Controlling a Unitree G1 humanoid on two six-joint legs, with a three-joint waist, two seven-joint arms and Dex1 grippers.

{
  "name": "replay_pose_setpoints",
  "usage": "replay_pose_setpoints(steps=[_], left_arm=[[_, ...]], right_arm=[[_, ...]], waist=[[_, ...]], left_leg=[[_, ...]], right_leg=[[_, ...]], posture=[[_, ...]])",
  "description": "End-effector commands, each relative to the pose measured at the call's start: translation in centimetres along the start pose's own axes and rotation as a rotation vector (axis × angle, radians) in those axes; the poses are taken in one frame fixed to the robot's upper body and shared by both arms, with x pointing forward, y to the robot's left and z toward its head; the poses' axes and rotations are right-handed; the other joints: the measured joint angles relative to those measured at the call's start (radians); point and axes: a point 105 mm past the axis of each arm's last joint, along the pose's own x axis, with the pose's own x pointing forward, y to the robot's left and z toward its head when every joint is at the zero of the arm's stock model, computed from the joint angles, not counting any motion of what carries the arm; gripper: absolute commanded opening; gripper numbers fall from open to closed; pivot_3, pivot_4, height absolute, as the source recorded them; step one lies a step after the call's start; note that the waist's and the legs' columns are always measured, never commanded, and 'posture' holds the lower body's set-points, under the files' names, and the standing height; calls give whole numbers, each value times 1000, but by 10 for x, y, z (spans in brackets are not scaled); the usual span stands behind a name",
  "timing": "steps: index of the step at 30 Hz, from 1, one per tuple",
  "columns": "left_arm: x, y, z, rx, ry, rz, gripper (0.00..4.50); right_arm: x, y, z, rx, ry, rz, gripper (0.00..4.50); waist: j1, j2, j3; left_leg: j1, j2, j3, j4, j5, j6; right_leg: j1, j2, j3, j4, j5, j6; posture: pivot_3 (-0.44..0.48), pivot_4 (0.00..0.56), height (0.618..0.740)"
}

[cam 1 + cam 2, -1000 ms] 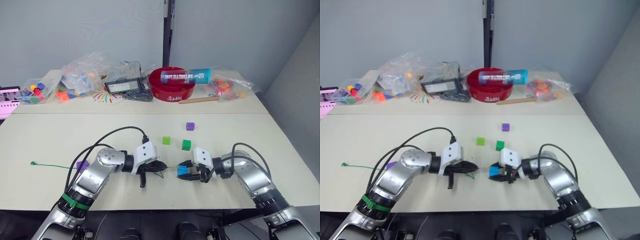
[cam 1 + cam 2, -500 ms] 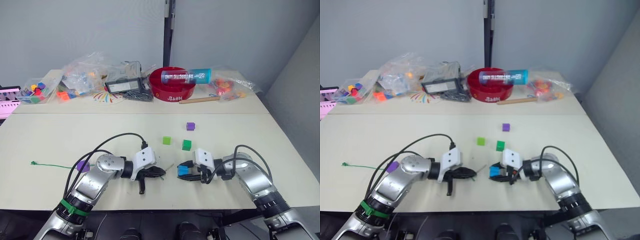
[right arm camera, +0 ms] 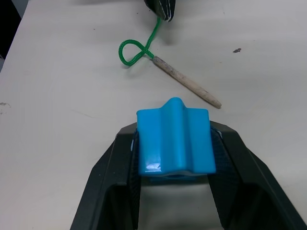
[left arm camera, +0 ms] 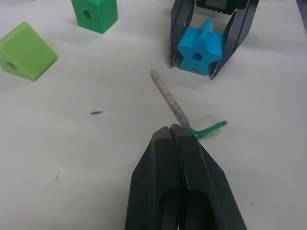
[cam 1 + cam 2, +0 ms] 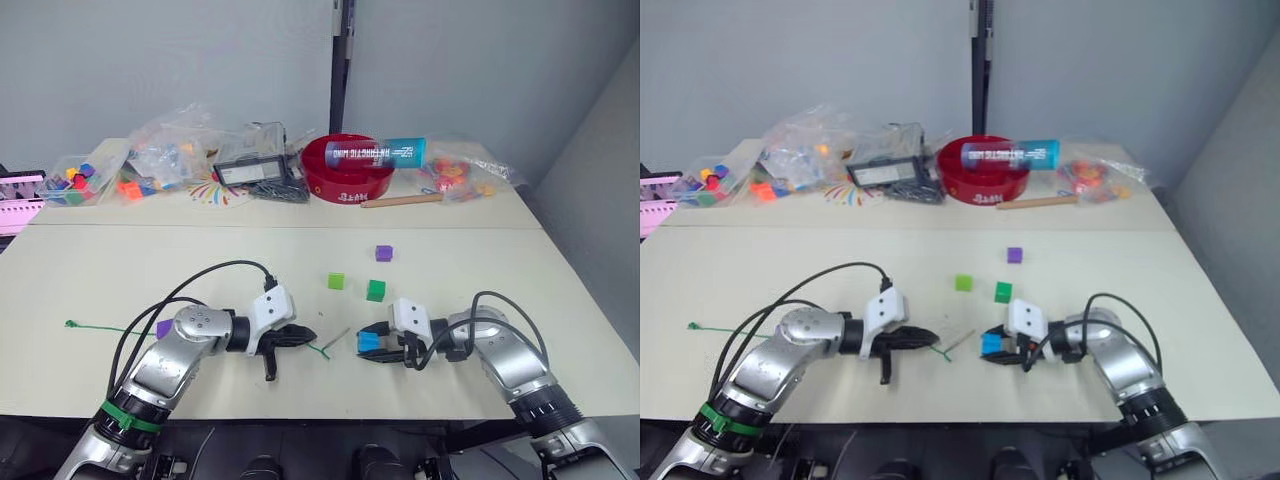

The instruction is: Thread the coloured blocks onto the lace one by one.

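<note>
The lace runs from near the table's left edge toward the middle of the front edge, where the left gripper's fingers are pinched together on it just behind its pale tip, which lies on the table pointing past the far side of the blue block. That star-shaped block is clamped between the right gripper's fingers, close to the tip but not touching it. A light green block, a darker green one and a purple one lie farther back near the table's middle, and another purple one sits by the left arm.

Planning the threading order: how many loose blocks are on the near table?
4: light green, dark green, purple behind them, purple by the left arm. A blue one is in the right gripper.
</note>
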Motion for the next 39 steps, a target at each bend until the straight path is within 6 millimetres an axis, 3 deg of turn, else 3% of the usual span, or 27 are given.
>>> replay_pose_setpoints(steps=[1,4,12,21,26,27,33,39], left_arm=[[-5,6,10,17,-35,31,0],[-4,4,13,-10,-49,23,0],[12,-10,16,-39,11,42,2411],[29,-20,10,-97,86,183,2411],[38,-22,-4,-131,148,248,2411],[39,-23,-8,-136,161,246,1859],[35,-36,-35,-179,282,201,37],[33,-32,-26,-209,208,188,37]], right_arm=[[-2,0,-10,29,31,-24,1372],[0,1,-9,30,26,-29,1372],[5,1,-9,38,12,-67,1372],[6,-3,4,52,-25,-131,1372],[5,-5,6,64,-29,-152,1372],[5,-6,7,63,-29,-154,1372],[4,-10,10,58,-31,-160,1372],[3,-11,7,57,-23,-158,1372]], waist=[[-1,0,0],[-1,0,0],[-7,0,0],[-8,0,0],[-6,0,0],[-5,0,0],[-7,0,-1],[-7,0,-2]], left_leg=[[0,0,0,0,0,0],[0,0,0,0,0,0],[1,0,0,0,0,0],[1,1,0,0,0,0],[1,0,0,0,0,0],[1,0,0,0,0,0],[2,0,0,0,0,0],[2,0,0,0,0,0]], right_leg=[[0,0,0,0,0,0],[0,0,0,0,0,0],[0,0,0,1,0,0],[0,1,0,1,0,0],[1,1,0,1,0,0],[1,1,0,1,0,0],[2,1,0,1,0,0],[2,1,0,1,0,0]], posture=[[0,150,731],[0,150,731],[0,150,731],[0,150,731],[0,150,731],[0,150,731],[0,150,731],[0,150,731]])
